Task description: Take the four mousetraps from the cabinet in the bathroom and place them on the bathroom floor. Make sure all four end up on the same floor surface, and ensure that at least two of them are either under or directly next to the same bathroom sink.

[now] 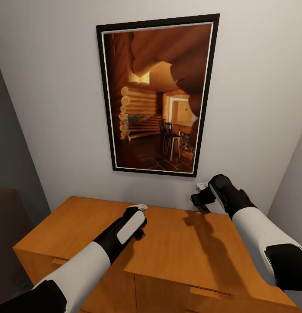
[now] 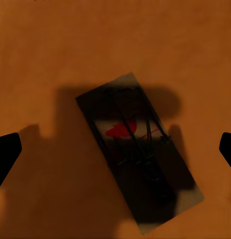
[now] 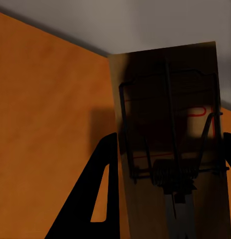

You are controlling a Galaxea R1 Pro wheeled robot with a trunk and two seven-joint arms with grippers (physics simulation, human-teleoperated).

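Between the two dark fingertips of my left tool (image 2: 115, 149), which stand wide apart, one mousetrap (image 2: 138, 152) lies flat on the orange-brown cabinet top (image 2: 46, 50). My own shadow covers it, so I can barely read the wire; only a red mark shows clearly. Its long axis runs on a diagonal across the wrist picture, and all its corners are inside the frame. From the head camera the left tool (image 1: 140, 226) hangs low over the cabinet (image 1: 177, 243) and hides that trap completely.

My right tool (image 3: 165, 199) is clamped on a second mousetrap (image 3: 168, 149), lifted clear of the tabletop. One dark finger (image 3: 98, 199) shows beside the board; the other is mostly cut off at the picture's edge. The board stands lengthwise along the fingers, spring coil nearest the tool, its free end pointing away toward the pale wall (image 3: 145, 25). Shadow darkens most of its face.

In the head view the right tool (image 1: 203, 198) hovers above the cabinet's back edge, just below a framed picture (image 1: 157, 95) of a log cabin interior; the trap there is too small to make out.
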